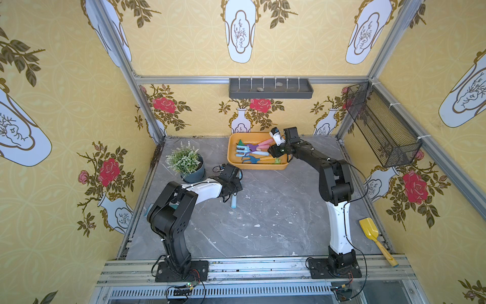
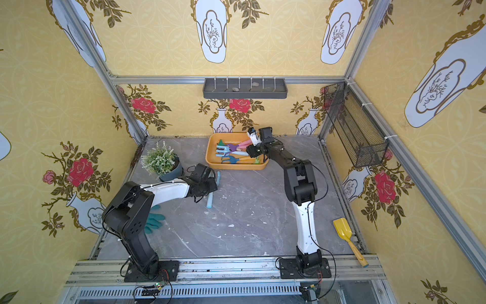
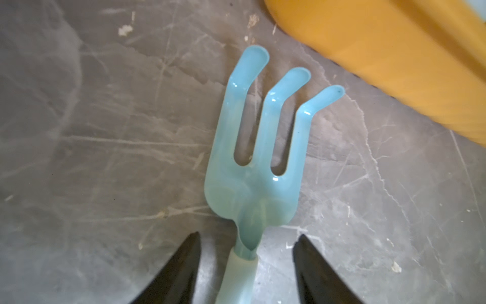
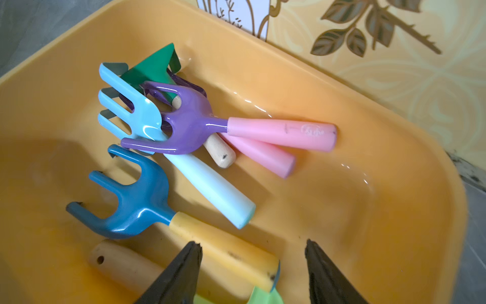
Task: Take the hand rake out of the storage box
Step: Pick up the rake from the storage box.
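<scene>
A pale blue hand rake (image 3: 249,194) lies flat on the grey table (image 1: 276,210), left of centre and just on the near side of the storage box (image 1: 263,166), clear of its rim. The left gripper (image 3: 248,235) hangs right over it with its jaws spread, one either side of the rake's neck and touching neither side. It grips nothing.

Over at the far side, the right gripper (image 4: 252,242) is down inside the box, also spread wide and empty. Below it is the yellow handle of a dark blue rake (image 4: 139,210), with a wooden handle (image 4: 123,263) lying alongside. Further in, a purple rake (image 4: 189,123) with a pink handle lies across a light blue rake (image 4: 210,184) with a light blue handle.

To me, one rake looks done, out of the box and on the table, while the right arm lines up on another. If so, it needs to drop a little, square its jaws across the yellow handle alone and close firmly. It should then lift straight up over the box wall, so the prongs don't snag the others.
</scene>
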Controlling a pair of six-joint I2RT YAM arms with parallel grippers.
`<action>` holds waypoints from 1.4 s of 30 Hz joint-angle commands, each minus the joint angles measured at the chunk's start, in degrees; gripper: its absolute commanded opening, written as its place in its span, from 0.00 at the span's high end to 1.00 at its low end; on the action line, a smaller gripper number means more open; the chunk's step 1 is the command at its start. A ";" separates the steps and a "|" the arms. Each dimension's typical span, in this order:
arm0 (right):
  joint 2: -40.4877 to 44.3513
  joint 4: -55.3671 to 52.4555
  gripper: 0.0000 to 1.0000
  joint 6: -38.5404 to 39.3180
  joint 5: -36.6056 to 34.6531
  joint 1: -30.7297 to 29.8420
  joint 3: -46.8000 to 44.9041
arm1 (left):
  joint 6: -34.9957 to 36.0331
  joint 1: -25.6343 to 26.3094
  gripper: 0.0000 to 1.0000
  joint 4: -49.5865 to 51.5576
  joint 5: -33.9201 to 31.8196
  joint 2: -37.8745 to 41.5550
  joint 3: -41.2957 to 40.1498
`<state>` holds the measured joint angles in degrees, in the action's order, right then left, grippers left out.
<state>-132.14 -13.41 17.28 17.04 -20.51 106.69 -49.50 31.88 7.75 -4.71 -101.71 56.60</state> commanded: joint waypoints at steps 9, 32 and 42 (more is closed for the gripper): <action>-13.78 -9.18 0.36 11.11 7.70 -0.14 17.29 | 7.03 -2.65 0.00 -3.72 -1.92 18.91 -9.92; -15.74 -14.09 0.74 22.77 9.62 -2.05 20.41 | 12.40 -8.58 0.00 -7.21 0.16 23.86 -18.06; -5.32 -11.96 0.92 20.22 10.21 -3.11 11.71 | 12.06 -8.86 0.00 -7.42 0.74 22.77 -17.58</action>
<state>-140.64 -27.33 39.83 25.78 -23.44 120.75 -37.54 23.05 1.87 -4.40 -78.78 38.83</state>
